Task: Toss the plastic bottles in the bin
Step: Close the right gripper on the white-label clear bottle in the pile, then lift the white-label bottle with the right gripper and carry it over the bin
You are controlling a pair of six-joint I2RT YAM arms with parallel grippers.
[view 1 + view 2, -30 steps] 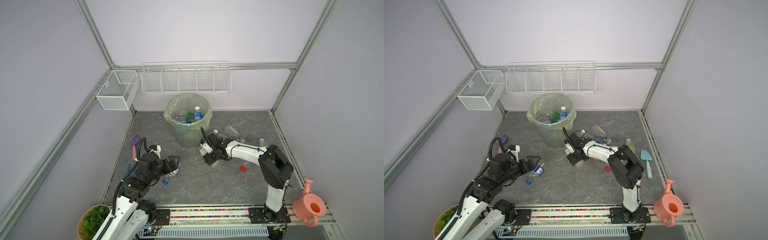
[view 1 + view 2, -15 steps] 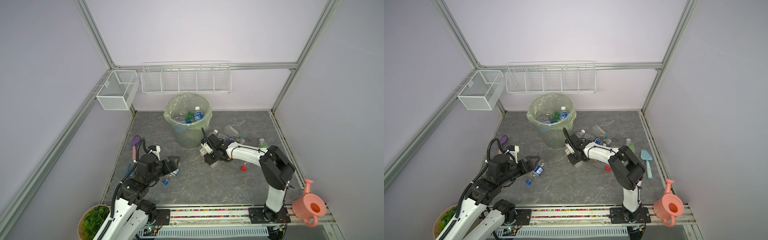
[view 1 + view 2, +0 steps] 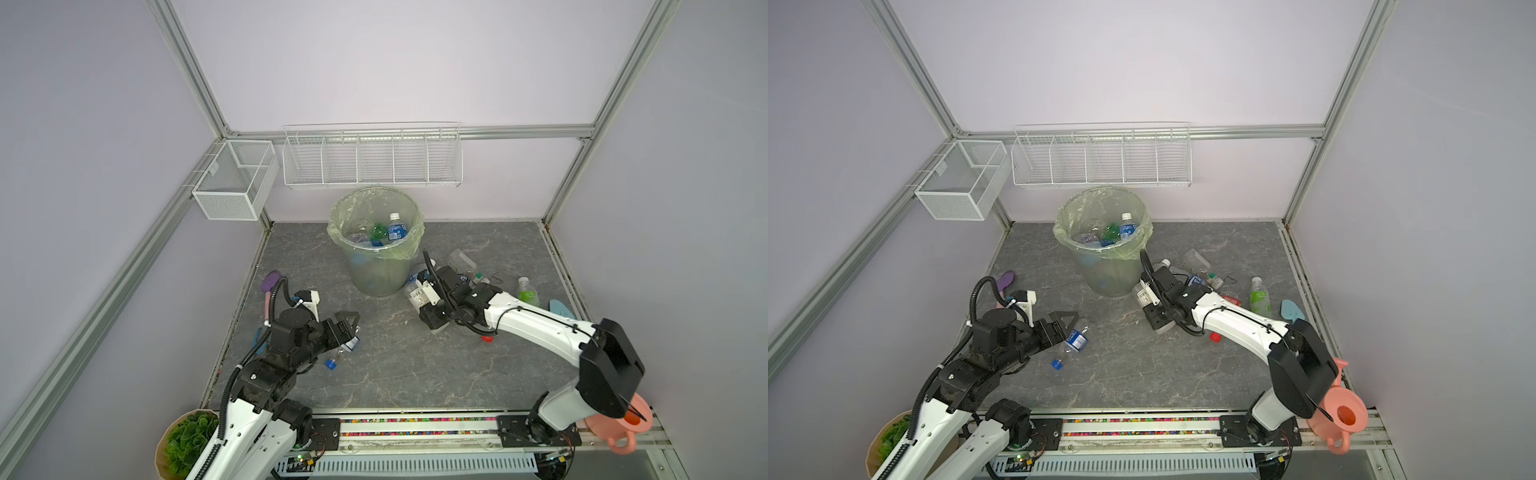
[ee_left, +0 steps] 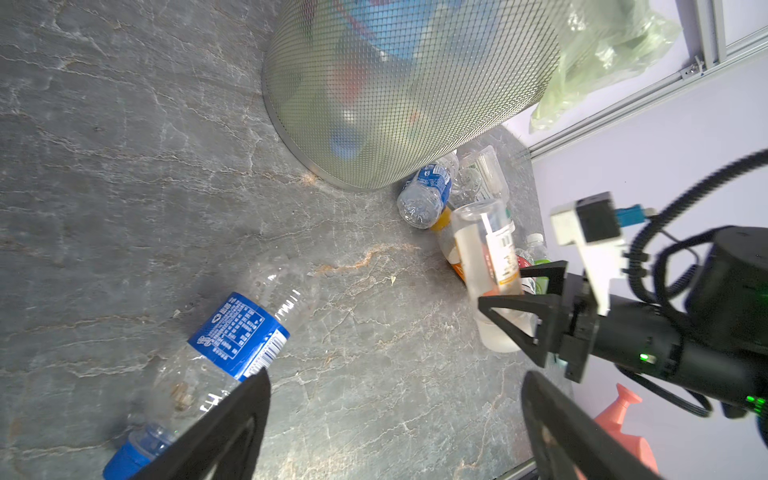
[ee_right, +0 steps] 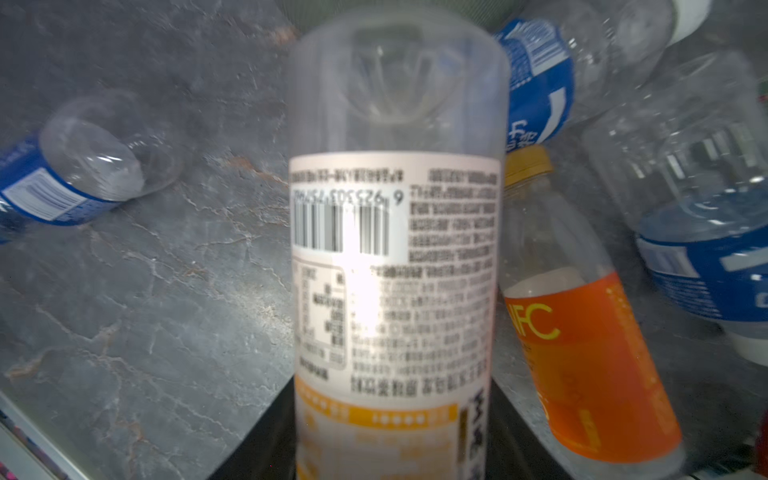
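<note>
1. Near the back wall stands the round pale-green translucent plastic bin (image 3: 374,274), bag-lined; several bottles (image 3: 395,230) lie inside it.
2. Just beside its base, the right gripper (image 3: 429,311) is clamped on a clear plastic bottle with a white-and-orange label (image 5: 395,257), base pointing away from the wrist.
3. Over the grey floor (image 3: 415,374) the left gripper (image 4: 397,380) spreads wide, holding nothing; a clear blue-labelled bottle (image 4: 239,336) lies at one finger.
</note>
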